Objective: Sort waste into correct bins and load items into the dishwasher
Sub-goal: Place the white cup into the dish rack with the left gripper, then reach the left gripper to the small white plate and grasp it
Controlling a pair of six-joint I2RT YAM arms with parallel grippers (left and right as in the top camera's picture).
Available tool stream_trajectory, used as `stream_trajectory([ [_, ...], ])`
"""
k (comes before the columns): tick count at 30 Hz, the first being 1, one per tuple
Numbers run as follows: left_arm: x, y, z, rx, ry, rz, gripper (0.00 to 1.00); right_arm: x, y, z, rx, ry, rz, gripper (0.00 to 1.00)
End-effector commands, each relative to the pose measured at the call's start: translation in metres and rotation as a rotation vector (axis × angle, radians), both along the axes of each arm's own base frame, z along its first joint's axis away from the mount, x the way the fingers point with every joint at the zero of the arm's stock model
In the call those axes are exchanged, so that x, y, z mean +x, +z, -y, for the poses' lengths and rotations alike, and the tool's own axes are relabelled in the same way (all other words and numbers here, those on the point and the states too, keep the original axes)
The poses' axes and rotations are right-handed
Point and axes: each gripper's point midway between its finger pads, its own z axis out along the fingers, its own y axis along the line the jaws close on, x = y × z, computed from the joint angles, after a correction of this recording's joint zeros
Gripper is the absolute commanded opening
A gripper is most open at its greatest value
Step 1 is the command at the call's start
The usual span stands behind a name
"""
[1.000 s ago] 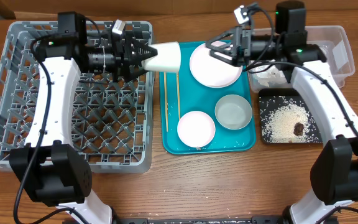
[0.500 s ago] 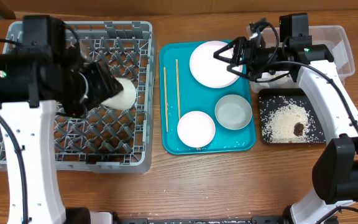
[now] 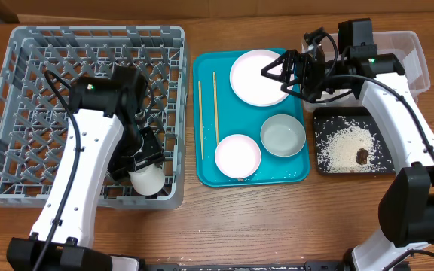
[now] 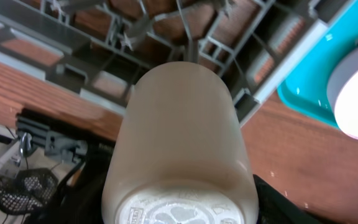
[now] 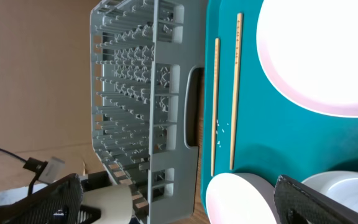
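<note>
One cup (image 3: pixel 148 181) sits at the near right corner of the crate (image 3: pixel 89 32), pinched in the left pincer (image 3: pixel 143 170). In the left wrist view the cup (image 4: pixel 182 137) fills the lower middle of the frame. Its base faces the wrist and its long axis runs straight away, in line with the pincer, toward the crate's grey lattice wall, with the wooden counter (image 3: pixel 217 226) showing past it.

Beside the crate lies the teal tray (image 3: pixel 206 169). Nearest on it is a white bowl (image 3: pixel 237 156), mouth up, and just beyond to the right a second bowl (image 3: pixel 282 136). Two chopsticks (image 3: pixel 200 120) lie along the tray's left side, parallel and slightly apart, their long axes running near to far. The plate (image 3: pixel 258 77) lies flat at the tray's far end.

Right of the teal tray, the black tray (image 3: pixel 319 120) holds scattered rice (image 3: pixel 341 143) and a brown lump (image 3: pixel 362 156). Beyond it stands the clear tub (image 3: pixel 417 53).

The right pincer (image 3: pixel 288 71) hangs at the plate's right edge, pointing left across the tray; its fingers (image 5: pixel 55 199) are spread wide with nothing between them
</note>
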Motion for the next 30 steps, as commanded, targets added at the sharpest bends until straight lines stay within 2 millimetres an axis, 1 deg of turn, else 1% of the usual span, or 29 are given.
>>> stream_trajectory([
  [1,0.005,-0.01,-0.01,0.059,0.026,0.028,0.42,0.0,-0.002,0.0,-0.011,0.006,0.012,1.0],
  [4,0.011,-0.026,-0.006,0.042,0.028,0.045,0.43,0.0,-0.002,0.0,-0.012,0.008,0.012,1.0],
  [6,0.014,-0.044,-0.005,0.037,0.029,0.054,0.45,-0.001,-0.003,0.0,-0.012,0.008,0.007,1.0],
  [8,0.015,-0.052,-0.004,0.028,0.03,0.056,0.47,-0.001,-0.003,0.0,-0.013,0.008,0.004,1.0],
  [10,0.014,-0.056,-0.001,0.016,0.032,0.054,0.54,-0.001,-0.003,0.0,-0.012,0.008,0.004,1.0],
  [15,0.014,-0.056,-0.001,0.013,0.028,0.053,0.83,-0.002,-0.003,0.0,-0.012,0.009,-0.001,1.0],
  [16,0.014,-0.056,-0.001,0.013,0.028,0.053,0.93,-0.003,-0.003,0.0,-0.012,0.009,-0.004,1.0],
  [17,0.014,-0.055,-0.001,0.014,0.028,0.052,0.99,-0.003,-0.003,0.0,-0.012,0.009,-0.004,1.0],
  [20,0.015,-0.052,-0.001,0.012,0.016,0.057,1.0,-0.004,0.003,0.001,-0.01,0.012,0.013,1.0],
  [21,0.016,-0.05,-0.001,0.011,0.01,0.059,1.0,-0.004,0.007,0.002,-0.01,0.009,0.023,1.0],
  [22,0.017,-0.046,-0.001,0.011,0.009,0.065,1.0,-0.005,0.012,0.004,-0.008,0.006,0.037,0.98],
  [25,0.032,-0.022,0.0,0.007,-0.002,0.13,0.95,-0.009,0.043,0.016,-0.015,-0.016,0.13,0.94],
  [26,0.041,-0.009,0.003,-0.003,-0.02,0.176,0.95,-0.011,0.054,0.024,-0.025,-0.038,0.159,0.94],
  [27,0.05,0.002,0.007,-0.015,-0.043,0.219,0.94,-0.013,0.061,0.03,-0.036,-0.056,0.175,0.94],
  [28,0.059,0.015,0.013,-0.027,-0.077,0.273,0.94,-0.016,0.071,0.042,-0.065,-0.095,0.201,0.95],
  [30,0.078,0.039,0.03,-0.054,-0.168,0.382,0.94,-0.022,0.082,0.062,-0.128,-0.168,0.221,0.96],
])
